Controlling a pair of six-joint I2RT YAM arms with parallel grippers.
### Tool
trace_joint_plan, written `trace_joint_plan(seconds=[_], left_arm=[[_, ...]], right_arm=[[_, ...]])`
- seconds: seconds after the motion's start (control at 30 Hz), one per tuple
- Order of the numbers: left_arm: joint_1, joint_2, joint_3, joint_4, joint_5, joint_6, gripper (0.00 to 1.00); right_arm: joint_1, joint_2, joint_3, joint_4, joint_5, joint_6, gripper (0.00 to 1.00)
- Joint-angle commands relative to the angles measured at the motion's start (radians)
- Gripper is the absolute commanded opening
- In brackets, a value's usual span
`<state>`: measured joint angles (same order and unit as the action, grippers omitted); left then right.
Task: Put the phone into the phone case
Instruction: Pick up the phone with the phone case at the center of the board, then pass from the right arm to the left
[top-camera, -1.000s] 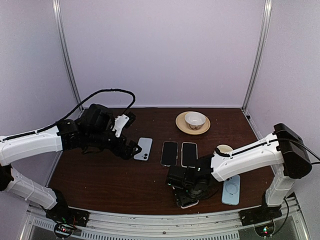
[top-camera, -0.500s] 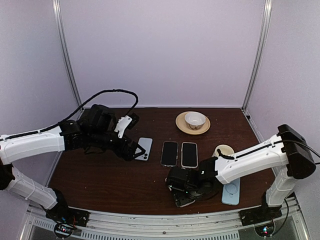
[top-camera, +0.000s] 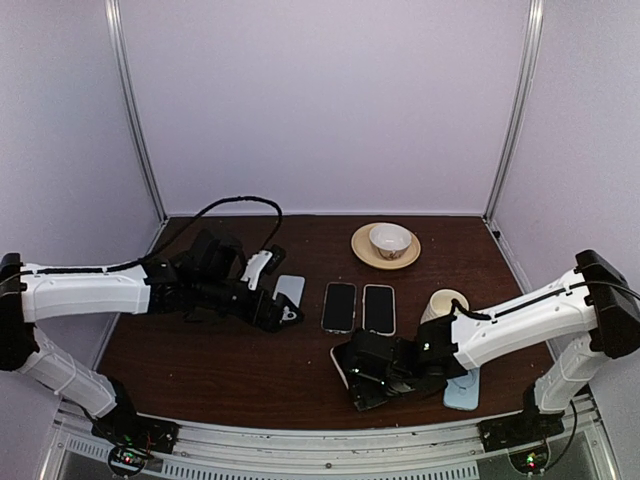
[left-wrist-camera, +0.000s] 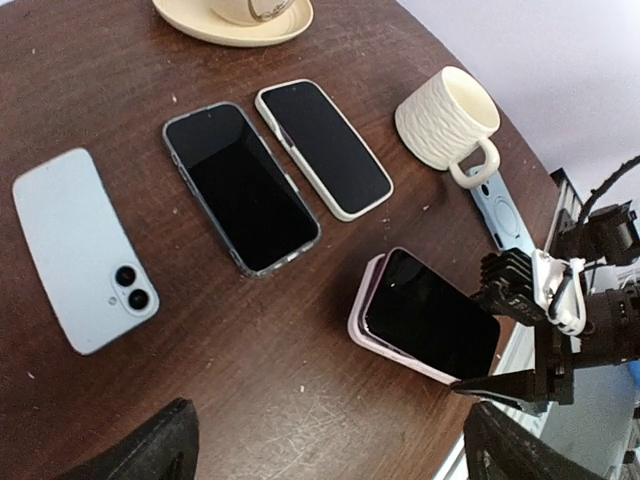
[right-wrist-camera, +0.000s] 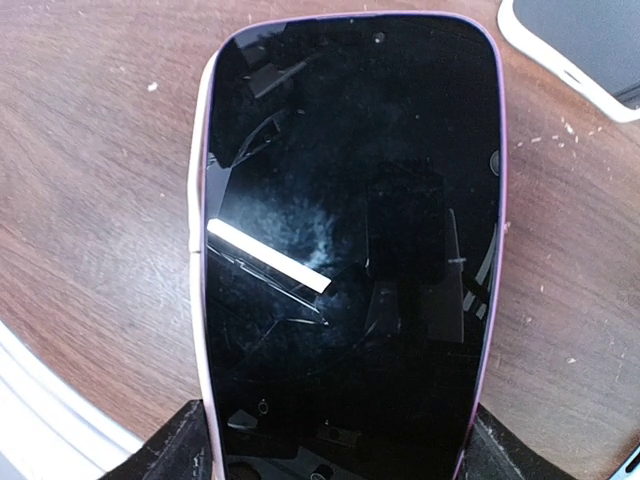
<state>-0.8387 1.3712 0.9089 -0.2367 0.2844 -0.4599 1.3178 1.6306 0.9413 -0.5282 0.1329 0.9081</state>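
Note:
A phone (right-wrist-camera: 350, 230) with a black screen lies tilted on top of a pale pink phone case (right-wrist-camera: 197, 200), whose rim shows along its left side. My right gripper (right-wrist-camera: 335, 460) is shut on the phone's near end, with one finger on each long edge. In the left wrist view the phone (left-wrist-camera: 430, 315) overlaps the case (left-wrist-camera: 362, 322), and the right gripper (left-wrist-camera: 520, 330) holds its end near the table's front edge. In the top view the right gripper (top-camera: 378, 372) covers most of both. My left gripper (left-wrist-camera: 330, 450) is open and empty, hovering by a light blue phone (left-wrist-camera: 82, 245).
Two cased phones (top-camera: 339, 306) (top-camera: 378, 308) lie side by side mid-table. A cream mug (top-camera: 443, 303) stands to their right, and a bowl on a saucer (top-camera: 386, 244) at the back. A light blue case (top-camera: 462, 390) lies under the right arm.
My right arm has shifted a little to the right, staying low at the phone and the pink case. My left arm has stretched out lower and to the right, over the light blue phone.

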Motion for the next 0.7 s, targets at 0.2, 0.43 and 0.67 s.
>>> trace_joint_plan(seconds=[0.2, 0.43, 0.67], left_arm=[[-0.106, 0.078, -0.148, 0.506, 0.057, -0.304, 0.98], [-0.112, 0.098, -0.130, 0.613, 0.085, -0.368, 0.97], [-0.112, 0.150, -0.113, 0.715, 0.117, -0.413, 0.93]], right_arm=[[0.007, -0.161, 0.002, 0.096, 0.142, -0.115, 0.03], [0.007, -0.236, 0.061, 0.061, 0.215, -0.227, 0.02], [0.010, -0.267, 0.074, 0.082, 0.222, -0.301, 0.02]])
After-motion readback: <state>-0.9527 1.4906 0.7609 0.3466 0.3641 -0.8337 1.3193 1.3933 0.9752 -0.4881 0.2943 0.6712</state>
